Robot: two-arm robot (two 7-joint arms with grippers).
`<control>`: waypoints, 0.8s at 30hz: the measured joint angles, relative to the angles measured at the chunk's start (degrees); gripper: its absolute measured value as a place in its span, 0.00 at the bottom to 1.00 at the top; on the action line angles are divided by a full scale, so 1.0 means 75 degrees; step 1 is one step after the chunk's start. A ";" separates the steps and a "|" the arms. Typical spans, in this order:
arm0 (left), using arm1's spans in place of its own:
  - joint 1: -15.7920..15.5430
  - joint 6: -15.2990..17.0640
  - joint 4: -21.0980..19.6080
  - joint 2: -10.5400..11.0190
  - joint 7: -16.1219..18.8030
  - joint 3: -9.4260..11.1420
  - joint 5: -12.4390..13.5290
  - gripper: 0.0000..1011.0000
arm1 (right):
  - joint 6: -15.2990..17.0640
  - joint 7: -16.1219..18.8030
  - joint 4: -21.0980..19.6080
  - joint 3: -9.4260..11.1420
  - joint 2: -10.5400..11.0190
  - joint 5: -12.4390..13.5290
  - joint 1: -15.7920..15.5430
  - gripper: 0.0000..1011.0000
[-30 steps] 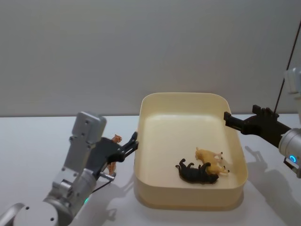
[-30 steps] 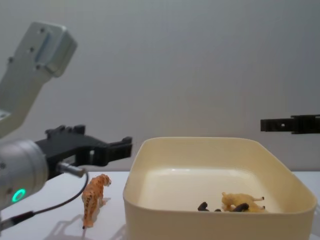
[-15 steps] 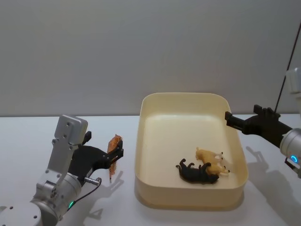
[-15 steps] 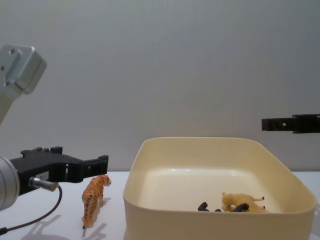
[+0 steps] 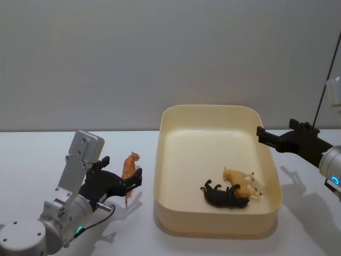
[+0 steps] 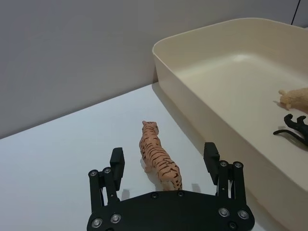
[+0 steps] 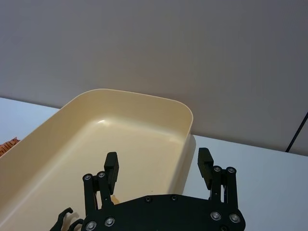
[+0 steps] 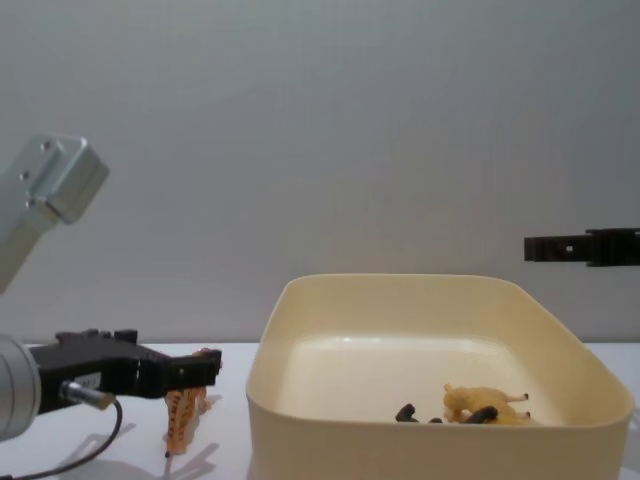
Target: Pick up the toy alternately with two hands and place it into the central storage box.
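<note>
Tiger toy [image 6: 159, 159] stands upright on the white table [image 5: 32, 154], left of the storage box [image 5: 160, 160]. The left gripper [image 6: 164, 161] has dropped from above it to table level, fingers spread wide on either side of its hindquarters, touching nothing; closing looks like the next step. Inside the box lie a black animal [image 5: 224, 196] and a yellow one [image 5: 240, 184]. The right gripper [image 7: 158, 166] waits, fingers apart, above the box's right rim. Nothing blocks the tiger.

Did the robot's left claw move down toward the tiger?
Yes. In the chest view the left gripper dropped from above the storage box rim to tiger level; its open fingers straddle the tiger.
</note>
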 joint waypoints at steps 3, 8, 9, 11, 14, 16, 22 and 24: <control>-0.0109 0.0072 0.0191 -0.0050 -0.0198 -0.0006 0.0045 0.99 | 0.0000 0.0000 0.0000 0.0000 0.0000 0.0000 0.0000 0.99; -0.0262 0.0153 0.0462 -0.0135 -0.0411 -0.0011 0.0089 0.99 | 0.0000 0.0001 0.0000 0.0000 0.0000 0.0000 0.0000 0.99; -0.0309 0.0181 0.0547 -0.0163 -0.0459 -0.0012 0.0097 0.99 | 0.0000 0.0001 0.0000 0.0000 0.0000 0.0000 0.0000 0.99; -0.0355 0.0202 0.0631 -0.0190 -0.0492 -0.0014 0.0103 0.99 | 0.0000 0.0001 -0.0001 0.0000 0.0001 0.0000 0.0000 0.99; -0.0457 0.0231 0.0819 -0.0255 -0.0552 -0.0020 0.0106 0.99 | 0.0000 0.0001 -0.0001 0.0000 0.0000 0.0000 -0.0001 0.99; -0.0524 0.0238 0.0957 -0.0301 -0.0601 -0.0023 0.0106 0.99 | 0.0000 0.0001 0.0000 0.0000 0.0000 0.0000 0.0000 0.99; -0.0676 0.0240 0.1251 -0.0404 -0.0708 -0.0028 0.0100 0.99 | 0.0000 0.0001 0.0000 0.0000 0.0000 0.0000 -0.0001 0.99; -0.0735 0.0240 0.1361 -0.0442 -0.0750 -0.0030 0.0092 0.94 | 0.0000 0.0001 0.0000 0.0000 0.0000 0.0000 0.0000 0.99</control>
